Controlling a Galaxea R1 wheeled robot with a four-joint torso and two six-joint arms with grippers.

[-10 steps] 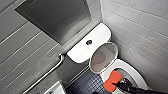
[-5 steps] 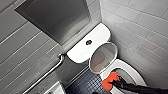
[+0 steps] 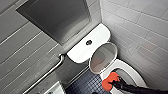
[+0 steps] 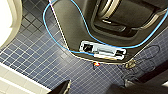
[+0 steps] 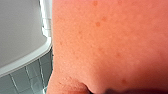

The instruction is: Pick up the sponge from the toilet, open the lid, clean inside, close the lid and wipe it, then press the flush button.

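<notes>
The white toilet [image 3: 133, 72] stands in the corner with its lid [image 3: 103, 57] raised against the cistern, greyish underside facing out. The dark flush button [image 3: 88, 42] sits in the middle of the cistern top. My right gripper [image 3: 115, 83] reaches in from the lower right, shut on the orange-red sponge [image 3: 109, 82] at the near left rim of the bowl. Up close, the sponge [image 5: 110, 45] has a white toilet edge [image 5: 22, 50] beside it. My left gripper [image 4: 95, 90] hangs open over the dark tiled floor, holding nothing.
A metal grab bar [image 3: 50, 72] runs along the grey tiled wall left of the cistern, under a dark wall panel [image 3: 57, 17]. Dark blue floor tiles [image 3: 83, 85] lie left of the bowl. My own base and a blue cable [image 4: 62, 47] are near the left arm.
The right gripper has moved the sponge only slightly by the bowl's near left rim. The lid and the left arm have stayed put.
</notes>
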